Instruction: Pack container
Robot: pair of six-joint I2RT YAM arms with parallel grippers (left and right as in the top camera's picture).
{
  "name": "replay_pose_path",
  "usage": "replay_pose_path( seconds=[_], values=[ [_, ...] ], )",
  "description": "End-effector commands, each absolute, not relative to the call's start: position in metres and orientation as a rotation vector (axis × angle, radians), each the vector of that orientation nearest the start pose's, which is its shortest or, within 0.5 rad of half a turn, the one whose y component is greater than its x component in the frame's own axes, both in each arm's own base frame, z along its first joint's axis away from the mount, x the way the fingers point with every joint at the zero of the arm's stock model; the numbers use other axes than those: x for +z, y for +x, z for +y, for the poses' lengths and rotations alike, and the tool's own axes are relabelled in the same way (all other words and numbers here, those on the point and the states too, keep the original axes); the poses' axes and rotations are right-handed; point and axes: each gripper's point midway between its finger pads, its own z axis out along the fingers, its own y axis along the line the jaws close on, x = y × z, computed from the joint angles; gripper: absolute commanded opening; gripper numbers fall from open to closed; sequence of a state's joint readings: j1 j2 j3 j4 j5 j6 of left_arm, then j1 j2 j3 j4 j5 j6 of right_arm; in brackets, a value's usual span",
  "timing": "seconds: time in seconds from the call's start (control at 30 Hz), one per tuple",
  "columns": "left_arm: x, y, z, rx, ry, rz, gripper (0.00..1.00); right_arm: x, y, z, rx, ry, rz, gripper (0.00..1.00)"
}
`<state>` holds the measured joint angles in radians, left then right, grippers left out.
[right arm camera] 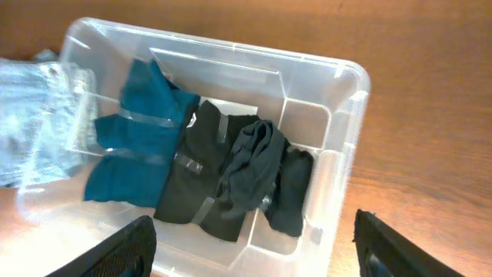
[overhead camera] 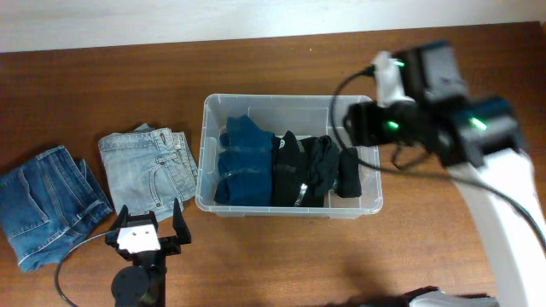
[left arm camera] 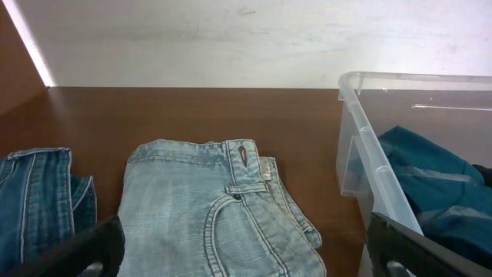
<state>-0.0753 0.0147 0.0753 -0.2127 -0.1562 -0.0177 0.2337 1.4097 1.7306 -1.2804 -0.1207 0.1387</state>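
Observation:
The clear plastic container (overhead camera: 205,153) stands mid-table. It holds a folded teal garment (overhead camera: 243,162) at the left, then black and dark grey garments (overhead camera: 311,169) to the right. My right gripper (overhead camera: 358,124) hovers above the container's right end, open and empty. In the right wrist view its fingers (right arm camera: 254,223) spread over the container's near wall (right arm camera: 338,85) and the bare table beside it. My left gripper (overhead camera: 147,230) is open and empty at the front left, just in front of folded light blue jeans (overhead camera: 149,166). In the left wrist view the fingers (left arm camera: 244,223) frame the jeans (left arm camera: 207,208), container (left arm camera: 369,154) at right.
Folded dark blue jeans (overhead camera: 43,200) lie at the far left, also in the left wrist view (left arm camera: 38,200). A black cable loops from the right arm over the container's right end (overhead camera: 341,94). A white wall runs along the table's far edge (overhead camera: 171,17).

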Motion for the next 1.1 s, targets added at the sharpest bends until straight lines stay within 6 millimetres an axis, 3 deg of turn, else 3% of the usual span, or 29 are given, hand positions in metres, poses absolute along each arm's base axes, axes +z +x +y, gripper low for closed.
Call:
replay_pose_path(
  seconds=[0.0,0.07,0.13,0.27,0.43,0.63,0.97,1.07],
  values=[
    [0.153,0.239,0.009,0.079,-0.051,1.719,0.99,0.351,0.283,0.085,0.303,-0.165,2.416,0.77],
    [0.153,0.239,0.009,0.079,-0.051,1.719,0.99,0.367,0.258,0.080,0.309,-0.166,2.367,0.82],
    [0.153,0.239,0.009,0.080,-0.051,1.719,0.99,0.379,0.231,0.074,0.314,-0.166,2.325,0.99],
    [0.153,0.239,0.009,0.080,-0.051,1.719,1.00,0.392,0.195,0.068,0.340,-0.175,2.266,0.99],
    [0.153,0.239,0.009,0.079,-0.051,1.719,0.99,0.404,0.165,0.062,0.348,-0.177,2.193,0.98],
    [0.153,0.239,0.009,0.079,-0.051,1.719,0.99,0.395,0.143,0.055,0.340,-0.175,2.223,0.99],
    [0.153,0.239,0.009,0.080,-0.051,1.719,0.99,0.390,0.145,0.045,0.271,-0.141,2.239,0.99],
    [0.153,0.239,0.009,0.079,-0.051,1.719,0.99,0.393,0.136,0.043,0.276,-0.135,2.185,0.99]
  ],
)
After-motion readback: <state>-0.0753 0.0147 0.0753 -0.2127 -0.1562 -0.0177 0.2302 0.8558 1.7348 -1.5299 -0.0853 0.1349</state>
